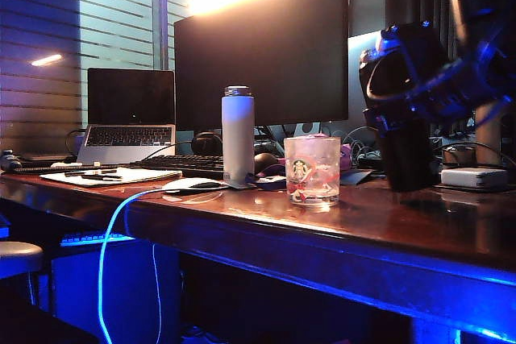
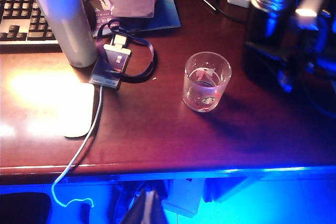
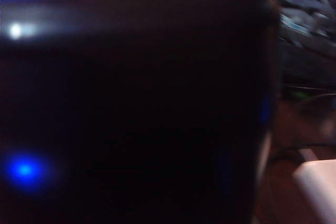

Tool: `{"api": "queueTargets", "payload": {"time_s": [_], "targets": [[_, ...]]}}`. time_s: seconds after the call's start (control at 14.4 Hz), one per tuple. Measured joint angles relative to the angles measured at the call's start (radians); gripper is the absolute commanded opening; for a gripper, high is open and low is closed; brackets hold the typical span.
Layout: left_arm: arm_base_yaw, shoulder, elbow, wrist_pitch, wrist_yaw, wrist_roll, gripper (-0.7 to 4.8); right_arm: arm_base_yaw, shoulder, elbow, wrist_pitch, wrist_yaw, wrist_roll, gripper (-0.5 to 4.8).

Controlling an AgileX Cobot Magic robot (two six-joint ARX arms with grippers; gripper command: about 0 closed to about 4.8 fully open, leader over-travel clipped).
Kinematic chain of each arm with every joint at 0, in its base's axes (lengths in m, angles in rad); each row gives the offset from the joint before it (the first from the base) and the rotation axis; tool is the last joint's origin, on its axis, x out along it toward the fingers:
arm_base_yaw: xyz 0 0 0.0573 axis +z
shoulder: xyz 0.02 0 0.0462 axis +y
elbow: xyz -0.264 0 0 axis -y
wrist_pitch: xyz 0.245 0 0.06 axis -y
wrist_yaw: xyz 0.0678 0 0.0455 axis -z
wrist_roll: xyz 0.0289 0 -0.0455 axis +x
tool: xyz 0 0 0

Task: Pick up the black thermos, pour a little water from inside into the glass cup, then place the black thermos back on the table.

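Gripping the black thermos [image 1: 407, 155] about its upper body, the right gripper [image 1: 403, 78] sits at the right of the exterior view, its jaws spread wide around the flask. In the right wrist view that dark body [image 3: 131, 108] fills almost the whole picture, pressed close to the camera. The thermos stands upright, long axis vertical, open mouth up, its base at or just above the table [image 1: 387, 223]; which, I cannot tell. The right arm comes in from the upper right and bends down onto it. The glass cup [image 1: 312, 171] stands upright left of the thermos, apart from it, with a white bottle [image 1: 238, 134] farther left. The left gripper's closed fingertips show at the bottom edge of the left wrist view.
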State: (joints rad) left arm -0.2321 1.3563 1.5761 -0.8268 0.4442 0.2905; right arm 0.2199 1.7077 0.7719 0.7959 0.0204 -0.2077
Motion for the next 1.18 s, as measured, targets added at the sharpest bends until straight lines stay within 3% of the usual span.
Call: {"api": "queueTargets", "payload": {"time_s": [0.28,0.49,0.76,1.18], "targets": [[0.000,0.000,0.000,0.000,0.000,0.000,-0.02,-0.001,0.000,0.137,-0.163,0.029,-0.113,0.08],[0.000,0.000,0.000,0.000,0.000,0.000,-0.02,-0.001,0.001,0.146,-0.254,0.030,-0.195,0.08],[0.000,0.000,-0.001,0.000,0.000,0.000,-0.02,0.040,0.002,0.147,-0.263,0.052,-0.345,0.08],[0.000,0.000,-0.002,0.000,0.000,0.000,-0.02,0.060,0.034,0.150,-0.262,0.102,-0.449,0.08]]}}
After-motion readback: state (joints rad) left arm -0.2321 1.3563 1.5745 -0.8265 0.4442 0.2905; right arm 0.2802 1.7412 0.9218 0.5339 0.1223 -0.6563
